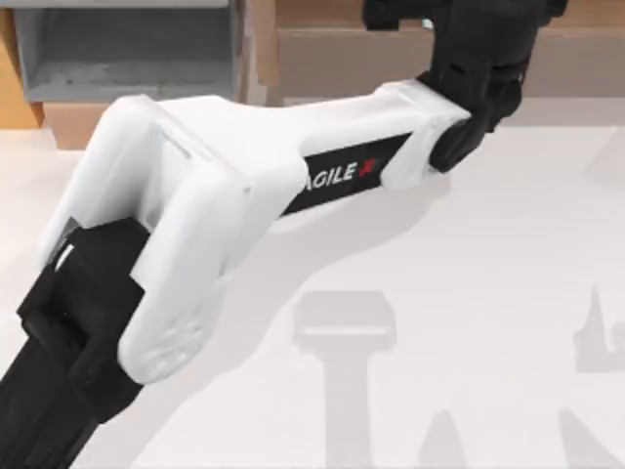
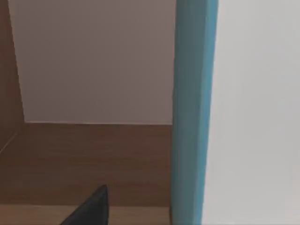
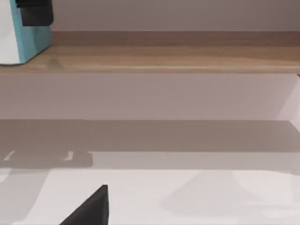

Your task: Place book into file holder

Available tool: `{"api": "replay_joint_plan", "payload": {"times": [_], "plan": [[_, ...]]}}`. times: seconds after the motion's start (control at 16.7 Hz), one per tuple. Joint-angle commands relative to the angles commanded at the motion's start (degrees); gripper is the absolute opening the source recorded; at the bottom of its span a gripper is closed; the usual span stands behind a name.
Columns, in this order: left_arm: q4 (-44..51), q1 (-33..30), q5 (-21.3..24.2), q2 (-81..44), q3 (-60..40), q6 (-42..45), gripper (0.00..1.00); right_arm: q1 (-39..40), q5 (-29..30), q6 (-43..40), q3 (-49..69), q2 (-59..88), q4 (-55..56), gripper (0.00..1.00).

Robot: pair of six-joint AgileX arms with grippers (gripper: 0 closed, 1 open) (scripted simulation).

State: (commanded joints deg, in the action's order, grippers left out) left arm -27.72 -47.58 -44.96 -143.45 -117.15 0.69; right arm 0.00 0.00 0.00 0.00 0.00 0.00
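The book (image 3: 33, 40), teal with white page edges, stands upright on the long brown shelf (image 3: 164, 58). In the left wrist view the book (image 2: 192, 112) is very close, right beside one black fingertip (image 2: 89, 211). My left gripper (image 1: 459, 34) reaches over the shelf at the back of the table and stands open at the book, with one of its fingers (image 3: 35, 11) near the teal cover. The file holder (image 1: 127, 49), grey inside with an orange side, sits at the back left, apart from the book. My right arm is parked, and one fingertip (image 3: 89, 211) of its gripper shows above the table.
My left arm (image 1: 195, 195) stretches from the front left corner across the table to the brown shelf (image 1: 391, 59) at the back. Shadows of both arms fall on the white tabletop (image 1: 469, 293).
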Motion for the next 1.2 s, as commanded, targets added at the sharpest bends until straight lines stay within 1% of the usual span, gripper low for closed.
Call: {"api": "replay_joint_plan", "payload": {"times": [0.36,0.66,1.2], "plan": [[3.1,1.0,1.1,-3.6,-6.7,-0.1,1.00,0.0,0.0,0.0,0.0,0.0,0.0,1.00],[3.4,1.1,1.2,-3.9,-7.3,-0.1,1.00,0.0,0.0,0.0,0.0,0.0,0.0,1.00],[3.4,1.1,1.2,-3.9,-7.3,-0.1,0.32,0.0,0.0,0.0,0.0,0.0,0.0,1.00]]}}
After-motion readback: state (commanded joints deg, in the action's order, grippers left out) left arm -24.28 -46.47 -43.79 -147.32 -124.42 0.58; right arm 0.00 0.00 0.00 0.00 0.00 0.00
